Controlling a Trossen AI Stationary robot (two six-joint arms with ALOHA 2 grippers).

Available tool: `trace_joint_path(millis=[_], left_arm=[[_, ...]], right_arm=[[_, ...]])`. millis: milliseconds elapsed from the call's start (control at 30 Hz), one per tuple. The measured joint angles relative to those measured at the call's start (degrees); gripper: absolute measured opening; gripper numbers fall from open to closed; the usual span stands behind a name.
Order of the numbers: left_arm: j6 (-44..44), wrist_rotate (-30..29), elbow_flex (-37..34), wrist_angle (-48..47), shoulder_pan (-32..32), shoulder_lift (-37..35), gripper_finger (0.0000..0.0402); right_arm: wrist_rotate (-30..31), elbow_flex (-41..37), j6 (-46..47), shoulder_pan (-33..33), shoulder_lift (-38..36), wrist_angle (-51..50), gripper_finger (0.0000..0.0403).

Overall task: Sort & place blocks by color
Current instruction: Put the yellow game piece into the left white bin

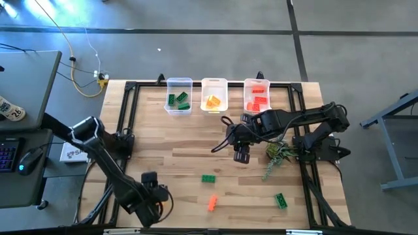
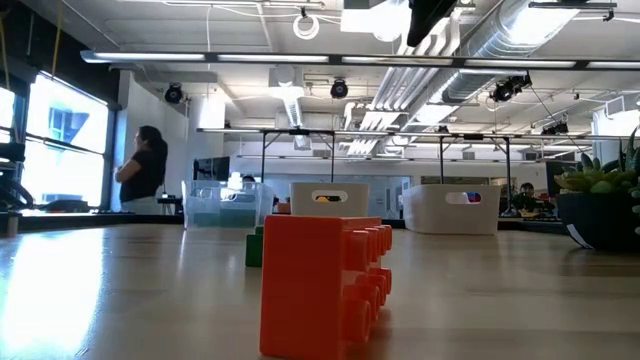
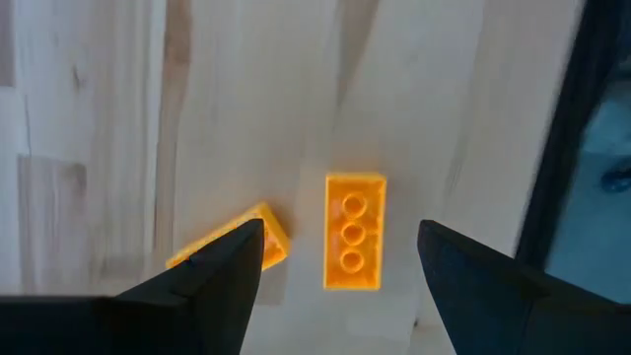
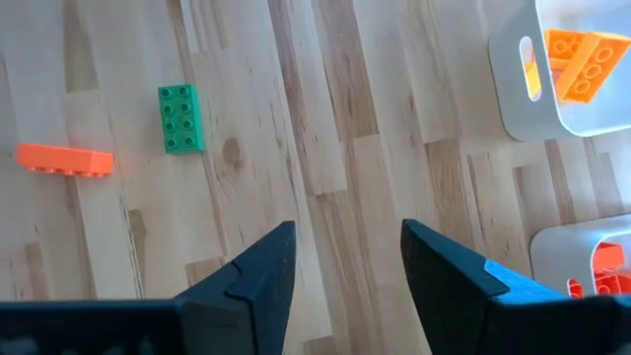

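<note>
Left hand (image 3: 340,261) spread low above two yellow blocks (image 3: 354,232) at the tabletop's (image 1: 189,147) near edge. Right hand (image 1: 242,155) spread, empty, mid-tabletop. Loose: green block (image 1: 208,178), red block (image 1: 212,203), second green (image 1: 280,200).

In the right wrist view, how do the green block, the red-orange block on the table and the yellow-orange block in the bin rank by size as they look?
1. Red-orange block, seen side-on: looks longest.
2. Green block and yellow-orange block: too alike to rank; the bin wall hides part of the yellow-orange one.
</note>
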Motion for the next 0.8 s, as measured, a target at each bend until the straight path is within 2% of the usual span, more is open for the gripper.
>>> trace_joint_path(millis=[367,800], left_arm=[[0.1,2.9,0.0,0.5,-0.1,5.0,0.0251],[7.5,5.7,-0.7,3.4,1.4,9.1,0.0250]], right_arm=[[0.0,0.0,0.0,0.1,0.0,0.0,0.0172],[0.0,0.0,1.4,0.1,0.0,0.0,0.0172]])
